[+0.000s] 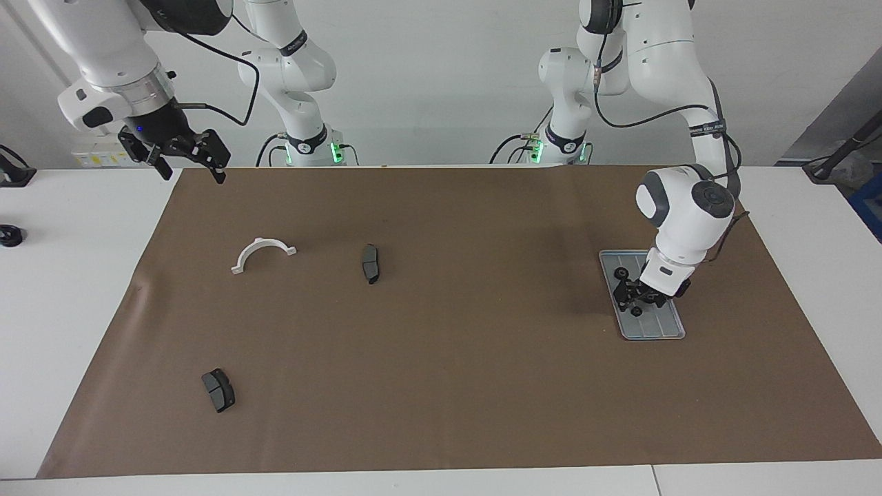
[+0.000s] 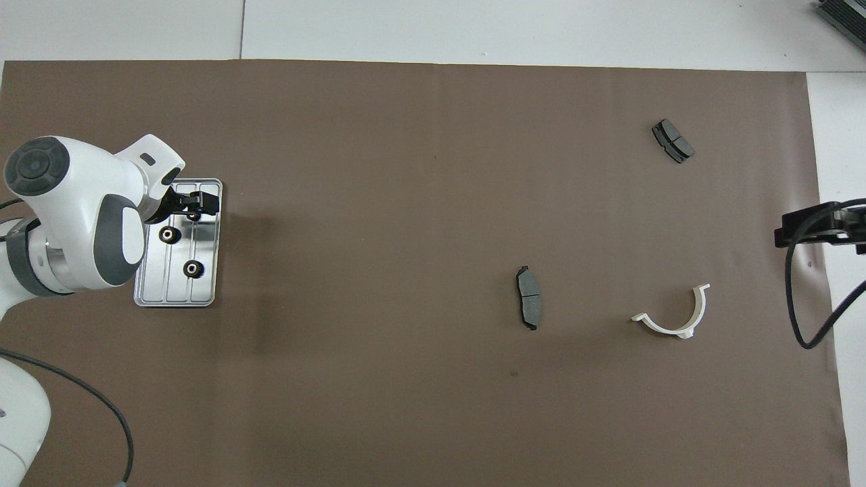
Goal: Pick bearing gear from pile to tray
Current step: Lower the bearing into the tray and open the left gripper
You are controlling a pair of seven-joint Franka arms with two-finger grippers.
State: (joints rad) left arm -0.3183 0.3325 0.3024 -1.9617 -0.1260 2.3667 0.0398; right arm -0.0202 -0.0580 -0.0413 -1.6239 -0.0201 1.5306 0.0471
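Note:
The silver tray [image 1: 663, 329] [image 2: 203, 292] lies at the left arm's end of the brown mat. Three black bearing gears rest in it [image 2: 194, 216] [image 2: 168, 235] [image 2: 193, 269]. My left gripper [image 1: 637, 297] [image 2: 196, 203] hangs just over the tray, open, with the farthest gear [image 1: 637, 311] lying free under it. What is left of the pile sits toward the right arm's end: a white half-ring bracket [image 1: 262, 251] [image 2: 677, 319] and two dark pads [image 1: 370, 263] [image 1: 218, 390] [image 2: 529, 306] [image 2: 673, 141]. My right gripper [image 1: 191, 171] [image 2: 790, 233] waits open in the air over the mat's edge.
The brown mat [image 1: 441, 358] covers most of the white table. A black cable [image 2: 802, 297] hangs from the right arm at the mat's edge. A small black object [image 1: 9, 235] sits on the white table past the right arm's end.

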